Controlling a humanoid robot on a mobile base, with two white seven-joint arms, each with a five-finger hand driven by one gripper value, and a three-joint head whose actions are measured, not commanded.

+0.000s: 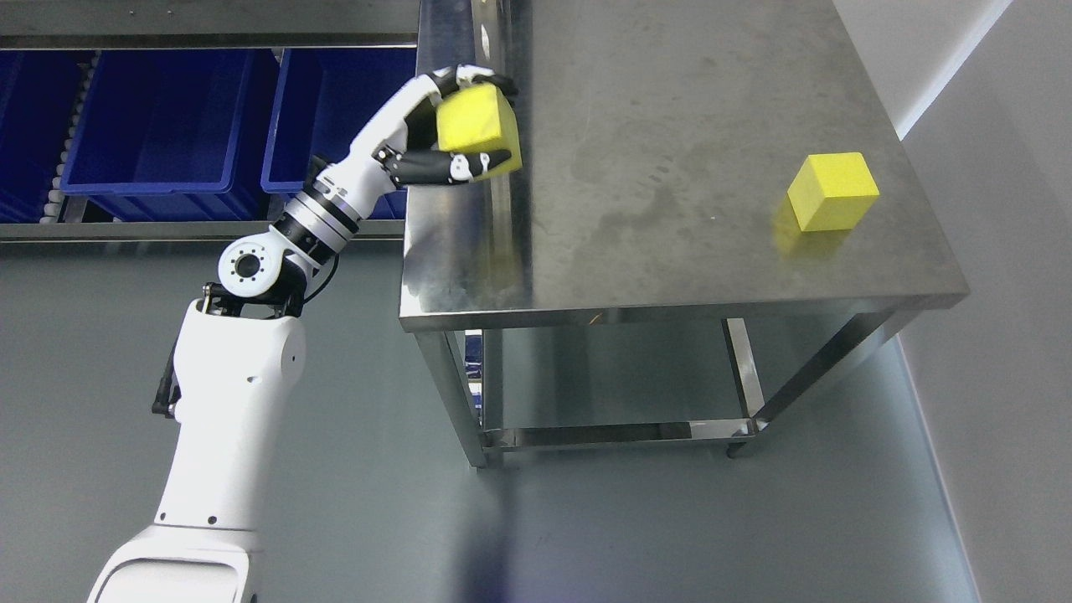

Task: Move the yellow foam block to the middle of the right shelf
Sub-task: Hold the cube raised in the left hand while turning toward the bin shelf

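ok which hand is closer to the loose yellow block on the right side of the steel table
Left, by default: the left hand grips another yellow block at the table's left edge, far across from the loose yellow block. The right hand is out of view.

A steel desk (670, 167) spreads to the right of the fingers (469, 166), its left edge just beside them. Its top is smudged and reflective, with lower crossbars (620, 434) between the legs, well below the fingers. Left of the fingers and behind them, blue bins (159, 126) sit in a row on a rack (167, 230) with rollers showing at the far left. Grey floor (586, 536) lies beneath everything, and a pale wall (1005, 335) rises far to the right.
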